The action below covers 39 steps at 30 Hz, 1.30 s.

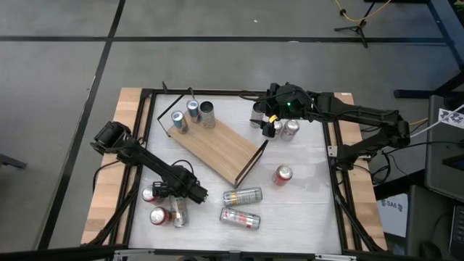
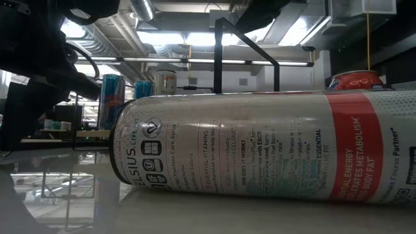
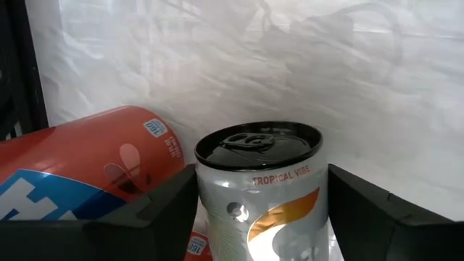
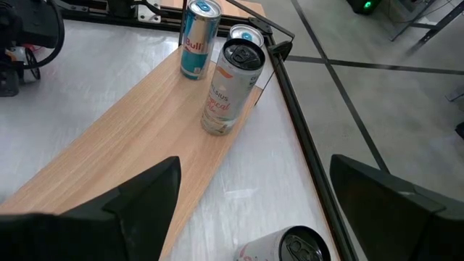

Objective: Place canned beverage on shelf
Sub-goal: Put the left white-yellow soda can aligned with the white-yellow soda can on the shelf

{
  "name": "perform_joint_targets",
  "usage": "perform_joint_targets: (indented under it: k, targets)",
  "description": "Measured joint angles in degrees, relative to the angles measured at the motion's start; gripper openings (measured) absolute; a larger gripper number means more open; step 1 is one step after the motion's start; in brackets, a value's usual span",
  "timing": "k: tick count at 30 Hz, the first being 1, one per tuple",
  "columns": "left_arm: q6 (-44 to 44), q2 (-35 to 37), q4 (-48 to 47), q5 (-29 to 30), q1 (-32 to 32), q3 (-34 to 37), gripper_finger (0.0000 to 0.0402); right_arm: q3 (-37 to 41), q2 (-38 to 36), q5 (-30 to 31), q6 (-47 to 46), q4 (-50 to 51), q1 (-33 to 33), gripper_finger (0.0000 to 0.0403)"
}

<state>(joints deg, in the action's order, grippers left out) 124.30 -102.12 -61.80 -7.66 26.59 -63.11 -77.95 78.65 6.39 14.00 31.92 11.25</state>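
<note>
Lying between the left gripper's point(image 3: 261, 210) fingers, now gripped, a silver can point(image 3: 262, 190) reads "TROPICAL VIBE"; the right gripper point(image 4: 250, 210) gapes wide.

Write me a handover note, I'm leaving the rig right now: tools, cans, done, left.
Left tool: fingers on both sides of a lying white Tropical Vibe can, gripping it.
Right tool: open, empty, at the table's far right by three cans.
Done: three upright cans on one end of the light-brown wooden shelf.
Left: cans near the left tool, two lying silver ones, a red one, and the far-right three.
</note>
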Motion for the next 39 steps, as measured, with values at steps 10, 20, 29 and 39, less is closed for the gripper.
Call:
perform_joint_targets:
  k: [10,20,29,39]
  targets:
    - [0.1,2.5,0.3,2.2,0.0,0.2,0.025,0.0,0.0,0.0,0.0,0.0,0.0,0.0349]
    - [2.2,4.7,-0.3,10.6,-0.5,0.1,0.0249,0.0,0.0,0.0,0.0,-0.1,0.0,0.0349]
    - [4.2,6.6,-1.0,24.7,-0.8,0.1,0.0249,0.0,0.0,0.0,0.0,-0.1,0.0,0.0349]
    - [2.6,6.6,-6.2,33.5,-1.0,-3.0,0.0249,0.0,0.0,0.0,0.0,-0.1,0.0,0.0349]
